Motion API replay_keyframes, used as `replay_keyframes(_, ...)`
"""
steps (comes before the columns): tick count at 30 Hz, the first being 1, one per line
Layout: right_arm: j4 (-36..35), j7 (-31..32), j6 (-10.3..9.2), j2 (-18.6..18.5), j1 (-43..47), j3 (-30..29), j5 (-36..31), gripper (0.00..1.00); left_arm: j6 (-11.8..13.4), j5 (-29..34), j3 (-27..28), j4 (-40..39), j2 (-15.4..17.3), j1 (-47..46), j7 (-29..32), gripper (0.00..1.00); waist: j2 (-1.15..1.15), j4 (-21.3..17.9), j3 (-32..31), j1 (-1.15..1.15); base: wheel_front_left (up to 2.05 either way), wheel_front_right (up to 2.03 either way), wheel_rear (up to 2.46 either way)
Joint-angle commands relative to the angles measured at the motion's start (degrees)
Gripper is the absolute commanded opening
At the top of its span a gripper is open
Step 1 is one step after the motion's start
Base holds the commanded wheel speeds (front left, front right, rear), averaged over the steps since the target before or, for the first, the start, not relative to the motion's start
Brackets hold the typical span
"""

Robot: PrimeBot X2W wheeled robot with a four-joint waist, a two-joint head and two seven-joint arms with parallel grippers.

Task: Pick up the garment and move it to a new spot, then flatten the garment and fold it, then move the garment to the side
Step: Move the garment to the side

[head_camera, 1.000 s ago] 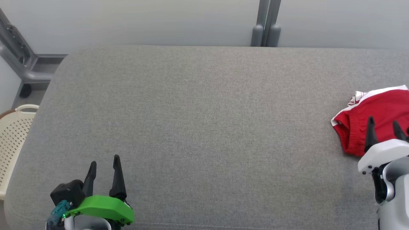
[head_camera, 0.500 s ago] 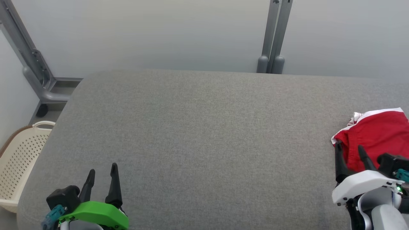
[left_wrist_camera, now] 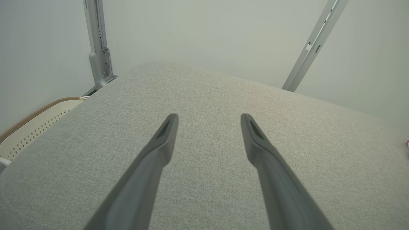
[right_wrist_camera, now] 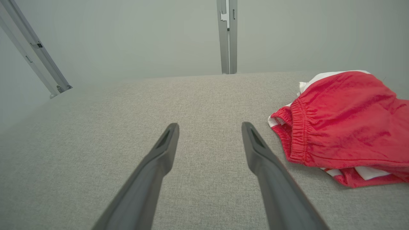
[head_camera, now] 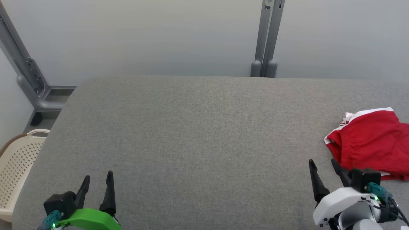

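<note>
Left claw (head_camera: pixel 98 174) spread, empty, low over cushion (head_camera: pixel 204 127); right claw (head_camera: pixel 321 160) spread, beside garment (head_camera: pixel 370 140).

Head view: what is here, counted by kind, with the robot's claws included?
Red shorts: 1
Grippers: 2, left gripper and right gripper, both open
Cream laundry basket: 1
Grey padded surface: 1
Total: 5
</note>
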Motion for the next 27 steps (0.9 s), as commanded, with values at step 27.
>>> replay_keyframes(27, 2.2, -1.5, -0.06, -0.2, 2.1, 0.9, -2.1, 1.0, -0.6, 2.4, 1.4, 3.4, -1.3, 0.8, -1.0, 1.0, 0.0, -1.1, -0.1, 0.0, 0.0, 0.0, 0.0)
